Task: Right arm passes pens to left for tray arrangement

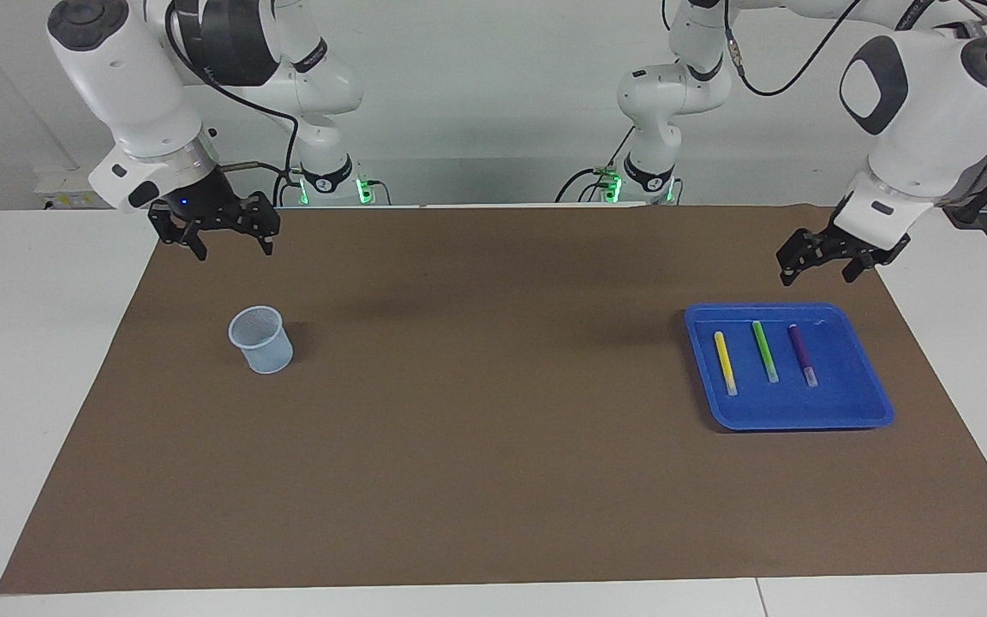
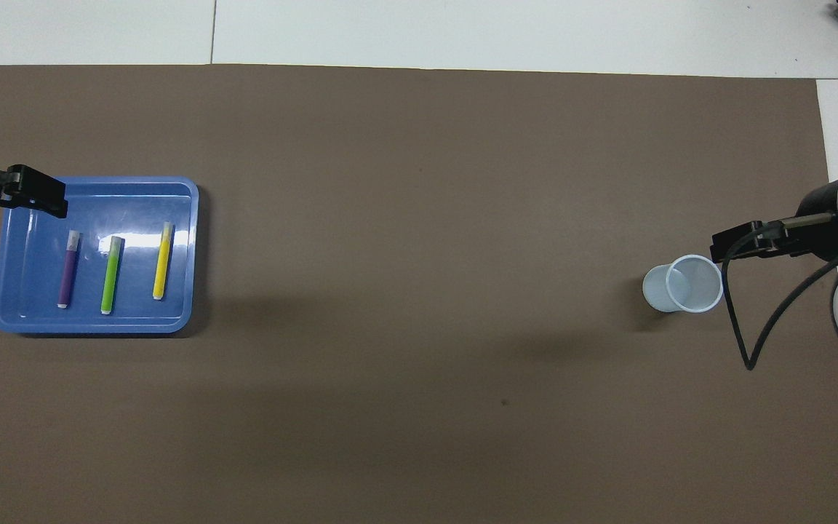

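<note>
Tray [image 1: 845, 411]: I see the yellow pen [image 1: 725, 363], green pen [image 1: 765, 351] and purple pen [image 1: 802, 354] lying in it, side by side.
Left gripper [image 1: 816, 263]: spread, empty, raised over the tray's edge.
Right gripper [image 1: 229, 242]: spread, empty, raised over the mat near the plastic cup [image 1: 261, 340].

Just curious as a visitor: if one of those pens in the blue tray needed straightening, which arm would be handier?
Probably the left: the left gripper hangs open over the blue tray's edge, while the right gripper waits near the plastic cup.
</note>
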### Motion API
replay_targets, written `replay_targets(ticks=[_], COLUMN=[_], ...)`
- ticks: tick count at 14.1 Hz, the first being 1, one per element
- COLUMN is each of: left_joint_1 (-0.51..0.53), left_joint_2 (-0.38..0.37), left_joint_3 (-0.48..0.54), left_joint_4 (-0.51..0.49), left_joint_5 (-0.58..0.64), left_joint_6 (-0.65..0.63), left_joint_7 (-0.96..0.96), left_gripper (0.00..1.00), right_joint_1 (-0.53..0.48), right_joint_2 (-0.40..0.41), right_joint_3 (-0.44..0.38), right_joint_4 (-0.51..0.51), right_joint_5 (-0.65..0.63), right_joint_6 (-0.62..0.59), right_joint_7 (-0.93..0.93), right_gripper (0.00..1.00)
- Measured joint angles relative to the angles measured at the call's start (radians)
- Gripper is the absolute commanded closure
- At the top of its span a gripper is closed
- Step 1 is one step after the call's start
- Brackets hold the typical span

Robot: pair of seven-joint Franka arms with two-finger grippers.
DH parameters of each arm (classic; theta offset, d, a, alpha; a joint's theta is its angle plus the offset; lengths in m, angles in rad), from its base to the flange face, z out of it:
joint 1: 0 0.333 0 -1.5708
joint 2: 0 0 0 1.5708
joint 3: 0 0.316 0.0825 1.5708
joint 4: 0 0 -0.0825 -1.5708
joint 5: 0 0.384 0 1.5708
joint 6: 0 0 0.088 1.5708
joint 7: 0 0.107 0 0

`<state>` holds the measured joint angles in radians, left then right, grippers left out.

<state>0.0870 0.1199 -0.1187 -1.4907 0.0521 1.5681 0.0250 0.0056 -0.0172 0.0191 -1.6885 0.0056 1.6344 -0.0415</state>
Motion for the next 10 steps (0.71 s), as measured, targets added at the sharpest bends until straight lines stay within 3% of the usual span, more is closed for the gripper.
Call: replay_targets(ticks=[5, 10], left_joint_1=[-0.091, -0.168], left_joint_2=[-0.083, -0.122], left_joint_3=[0.017, 0.12], left_joint_4=[0.001, -0.003], left_joint_5=[-0.006, -0.034], left_joint_6=[-0.094, -0.137], left_joint_7=[-0.01, -0.025], left_gripper=[0.0, 0.0], right_joint_1=[0.001, 0.005], right_joint_2=[0.007, 0.009], right_joint_3=[-0.001, -0.005], right_joint_4=[0.006, 0.007], right_joint_5=[0.0, 0.0], right_joint_6=[0.0, 0.0], right_joint_7=[0.0, 0.0], right_gripper=[0.0, 0.0])
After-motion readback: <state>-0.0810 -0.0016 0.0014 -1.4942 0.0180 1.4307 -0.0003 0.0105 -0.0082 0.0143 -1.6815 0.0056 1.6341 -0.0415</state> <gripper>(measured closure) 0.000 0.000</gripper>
